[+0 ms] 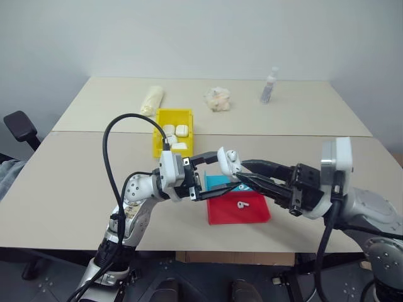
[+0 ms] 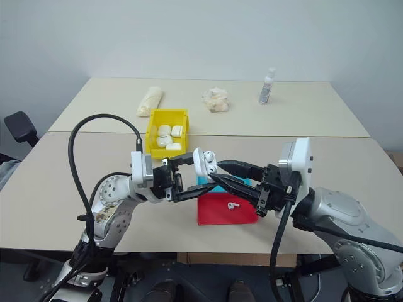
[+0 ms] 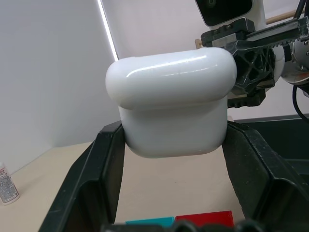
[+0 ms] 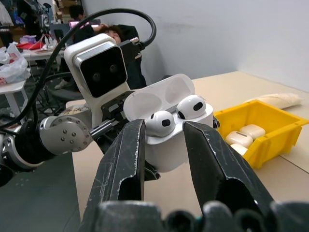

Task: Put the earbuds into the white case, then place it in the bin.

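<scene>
Currently, left jaws [image 1: 211,168] are clamping the case [image 1: 228,161], lid open, above the red tray [image 1: 252,214]. Right jaws [image 1: 242,175], parted and empty, are sitting at the case's 4 o'clock, nearer.

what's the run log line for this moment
left gripper: shut on white case | lid: open | earbuds: both seated | right gripper: open at case | bin: waiting

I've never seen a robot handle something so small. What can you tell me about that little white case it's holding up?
The white case is glossy rounded plastic, its hinged lid flipped open. Two earbuds sit in its wells. The left gripper clamps its body above the table, over the red tray. The right gripper's open fingers flank it.
</scene>
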